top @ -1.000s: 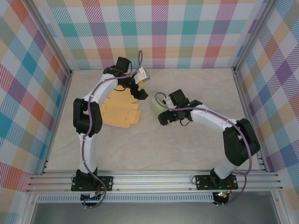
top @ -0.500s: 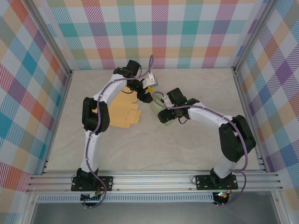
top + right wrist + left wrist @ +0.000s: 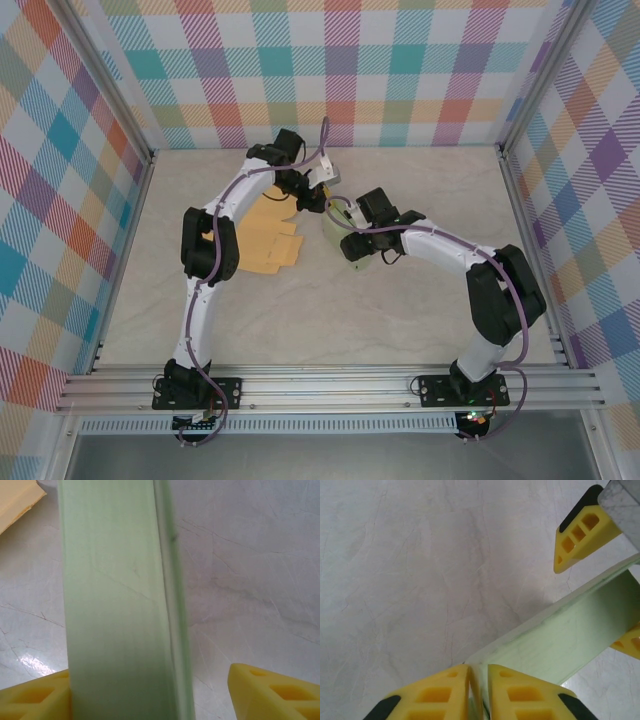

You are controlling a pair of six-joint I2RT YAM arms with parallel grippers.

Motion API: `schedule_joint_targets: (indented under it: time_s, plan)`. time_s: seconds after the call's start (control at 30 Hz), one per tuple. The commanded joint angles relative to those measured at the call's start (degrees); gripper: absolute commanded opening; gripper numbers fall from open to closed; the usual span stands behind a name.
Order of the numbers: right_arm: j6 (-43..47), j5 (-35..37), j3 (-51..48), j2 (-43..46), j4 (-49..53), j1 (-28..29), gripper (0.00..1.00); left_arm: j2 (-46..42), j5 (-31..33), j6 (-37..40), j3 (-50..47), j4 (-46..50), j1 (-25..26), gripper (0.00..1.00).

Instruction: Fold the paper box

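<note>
Plaid walls (image 3: pixel 340 60) in pastel checks close in a pale, marble-veined tabletop (image 3: pixel 400 320), where we see both arms meeting over the paper box (image 3: pixel 333 228) near the middle, slightly toward the far side.

From overhead the pale green box is largely covered by the two wrists, and we cannot make out its overall shape or how far it is folded.

The left end effector (image 3: pixel 478 672) is clenched on the box. In its wrist view the two yellow fingers nearly meet, with only a thin green edge pinched between them. A long green panel runs from there toward the upper right and is cut off by the frame.

The right end effector (image 3: pixel 150 675) stands released around another green panel, which is blurred and fills much of its wrist view. Its left finger (image 3: pixel 35 695) touches the panel, while its right finger (image 3: pixel 275 690) stands clear of it with bare tabletop between. We also see two of its yellow fingertips from the left wrist camera, one above the panel (image 3: pixel 580 530) and one at the right frame edge.

Tan card sheets (image 3: pixel 262 240) lie flat just left of the box, partly covered by the left arm. One corner shows at the top left of the right wrist view.
</note>
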State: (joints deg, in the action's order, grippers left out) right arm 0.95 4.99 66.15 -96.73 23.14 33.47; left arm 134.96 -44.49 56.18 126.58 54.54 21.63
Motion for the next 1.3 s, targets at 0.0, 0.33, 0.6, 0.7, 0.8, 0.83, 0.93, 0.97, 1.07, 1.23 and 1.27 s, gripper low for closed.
schedule_joint_targets:
  time_s: [0.0,0.33,0.6,0.7,0.8,0.83,0.93,0.97,1.07,1.23,1.27]
  plan:
    - [0.8,0.9,1.6,-0.6,-0.9,0.3,0.69,0.5,-3.3,-0.3,2.0,2.7,0.2,0.09]
    - [1.0,1.7,1.1,-0.2,-1.1,-0.1,0.64,-0.3,-2.8,-1.6,1.9,5.7,0.9,0.0]
    - [0.3,3.0,-1.2,1.7,-2.5,-0.4,0.62,-2.9,3.2,-8.1,-0.2,5.7,3.3,0.0]
    - [0.4,3.8,-2.1,2.5,-2.7,-0.6,0.62,-4.8,5.8,-12.5,-3.3,3.5,4.5,0.01]
    - [0.5,4.2,-3.4,3.4,-3.1,-0.9,0.62,-7.5,7.4,-18.6,-7.6,-0.5,5.0,0.01]
    - [0.4,4.2,-3.9,3.8,-3.3,-1.0,0.62,-8.6,7.9,-20.6,-9.1,-1.8,5.0,0.01]
    - [0.4,3.8,-5.1,4.9,-3.9,-1.5,0.62,-12.2,9.3,-25.9,-14.7,-7.0,5.2,0.01]
    - [0.6,3.5,-5.3,5.1,-4.1,-1.5,0.62,-13.6,10.1,-27.2,-16.6,-8.5,5.4,0.01]
    - [0.8,2.8,-5.9,5.6,-4.6,-1.7,0.61,-17.7,12.9,-30.6,-22.7,-13.0,6.4,0.02]
    - [1.5,0.1,-6.9,5.8,-5.0,-2.0,0.6,-21.2,22.0,-37.8,-28.1,-14.9,8.0,0.03]
    - [1.8,-0.4,-7.1,6.0,-5.0,-2.1,0.6,-22.1,22.5,-39.0,-29.3,-15.4,8.1,0.03]
